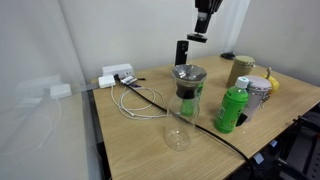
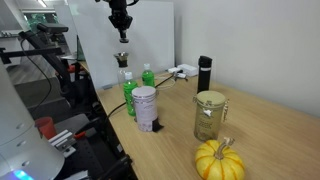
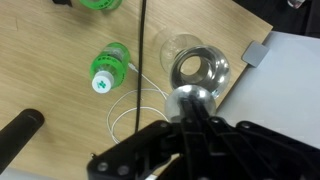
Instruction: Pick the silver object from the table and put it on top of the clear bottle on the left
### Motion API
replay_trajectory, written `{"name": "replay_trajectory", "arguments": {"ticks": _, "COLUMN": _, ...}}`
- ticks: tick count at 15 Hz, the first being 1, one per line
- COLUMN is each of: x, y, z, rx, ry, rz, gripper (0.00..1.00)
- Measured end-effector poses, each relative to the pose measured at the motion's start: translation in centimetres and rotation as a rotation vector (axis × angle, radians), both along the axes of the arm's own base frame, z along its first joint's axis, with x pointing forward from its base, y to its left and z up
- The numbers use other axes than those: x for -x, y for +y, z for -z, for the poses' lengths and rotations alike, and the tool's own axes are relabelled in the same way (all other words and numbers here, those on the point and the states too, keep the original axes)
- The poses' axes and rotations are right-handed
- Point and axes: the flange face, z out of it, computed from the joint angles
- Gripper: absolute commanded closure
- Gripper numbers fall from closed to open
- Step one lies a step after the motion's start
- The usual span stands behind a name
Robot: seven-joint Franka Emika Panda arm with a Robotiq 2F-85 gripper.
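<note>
The silver object is being pinched in closed fingers, high over the tabletop. The clear bottle is lying just toward twelve o'clock in the wrist view; centring over its funnel is being demanded before lowering.

Round silver object aloft, roughly above upright clear bottle.

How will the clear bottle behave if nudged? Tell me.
The clear bottle looks like glass, so probably rigid and breakable. Its wide body under a narrow neck suggests it resists tipping, though it could slide on the smooth table.
</note>
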Motion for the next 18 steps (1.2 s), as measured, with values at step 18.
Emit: {"name": "replay_trajectory", "arguments": {"ticks": 18, "x": 1.8, "y": 7.3, "z": 5.9, "rx": 0.163, "ry": -0.042, "rz": -0.234, "gripper": 0.99}}
